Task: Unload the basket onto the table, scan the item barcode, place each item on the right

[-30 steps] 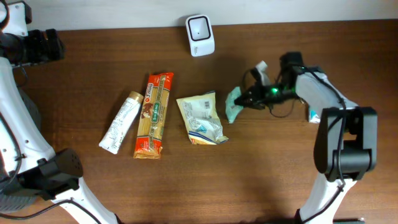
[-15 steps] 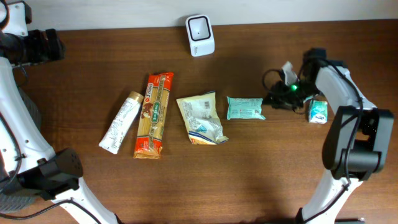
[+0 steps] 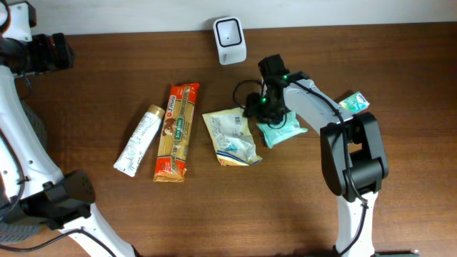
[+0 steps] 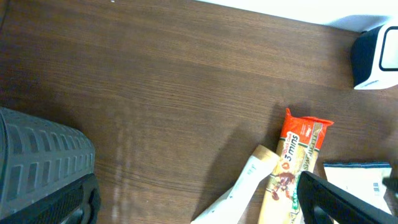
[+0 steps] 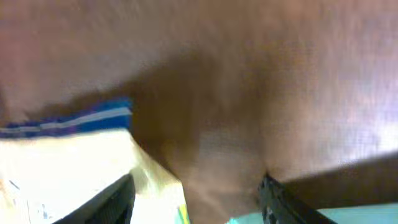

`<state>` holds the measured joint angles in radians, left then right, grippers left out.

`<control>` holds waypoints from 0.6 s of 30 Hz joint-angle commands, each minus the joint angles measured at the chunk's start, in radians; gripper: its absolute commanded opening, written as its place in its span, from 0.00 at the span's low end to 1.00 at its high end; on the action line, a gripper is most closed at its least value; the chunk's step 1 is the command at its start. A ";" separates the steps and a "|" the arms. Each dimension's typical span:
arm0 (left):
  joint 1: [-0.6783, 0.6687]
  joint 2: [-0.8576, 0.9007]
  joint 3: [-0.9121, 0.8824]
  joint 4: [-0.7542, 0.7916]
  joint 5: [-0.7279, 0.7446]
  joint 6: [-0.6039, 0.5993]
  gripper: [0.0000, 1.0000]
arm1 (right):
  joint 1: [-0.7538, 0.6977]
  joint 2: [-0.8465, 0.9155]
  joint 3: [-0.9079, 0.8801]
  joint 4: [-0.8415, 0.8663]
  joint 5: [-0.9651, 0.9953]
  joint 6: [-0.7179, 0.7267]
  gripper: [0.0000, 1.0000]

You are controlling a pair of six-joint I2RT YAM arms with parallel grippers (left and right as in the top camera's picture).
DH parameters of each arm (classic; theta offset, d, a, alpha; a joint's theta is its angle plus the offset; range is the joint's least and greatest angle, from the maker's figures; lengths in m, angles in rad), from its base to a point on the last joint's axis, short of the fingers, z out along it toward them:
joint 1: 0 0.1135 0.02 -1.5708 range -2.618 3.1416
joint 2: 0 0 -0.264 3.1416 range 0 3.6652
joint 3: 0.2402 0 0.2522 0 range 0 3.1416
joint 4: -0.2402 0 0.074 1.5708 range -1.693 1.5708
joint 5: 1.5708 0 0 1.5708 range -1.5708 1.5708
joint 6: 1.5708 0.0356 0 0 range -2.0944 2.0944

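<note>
A white barcode scanner [image 3: 230, 39] stands at the table's back edge. Several items lie in a row: a cream tube [image 3: 139, 139], an orange pasta pack [image 3: 176, 132], a cream pouch [image 3: 230, 135] and a teal packet [image 3: 283, 131]. My right gripper [image 3: 260, 107] hovers low between the pouch and the teal packet, open and holding nothing. Its wrist view shows bare wood between the fingers [image 5: 115, 199], with the pouch [image 5: 62, 162] to the left. My left gripper [image 3: 46, 51] sits at the far left back, open and empty, well away from the items.
A second small teal pack [image 3: 355, 102] lies tilted at the right, behind the right arm's base. In the left wrist view, the tube [image 4: 249, 186], pasta pack [image 4: 300, 155] and scanner [image 4: 376, 50] lie ahead to the right.
The right gripper opened and let the teal packet drop onto the table. It swung right, then back left to the pouch's edge. The packet now lies tilted, and the small teal pack shifted back.
</note>
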<state>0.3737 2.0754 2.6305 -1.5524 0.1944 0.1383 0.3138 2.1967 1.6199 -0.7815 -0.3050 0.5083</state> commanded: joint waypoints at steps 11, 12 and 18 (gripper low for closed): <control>0.002 -0.027 0.011 0.002 0.007 0.010 0.99 | -0.177 0.019 0.037 -0.470 0.345 -0.161 0.64; 0.002 -0.027 0.011 0.002 0.007 0.010 0.99 | -0.201 0.019 0.037 -0.444 0.404 -0.173 0.64; 0.002 -0.027 0.011 0.002 0.007 0.010 0.99 | -0.246 -0.130 0.068 -0.348 0.104 -0.385 0.65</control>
<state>0.3737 2.0754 2.6305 -1.5520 0.1944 0.1383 0.0856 2.1910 1.6604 -1.1381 -0.0917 0.1802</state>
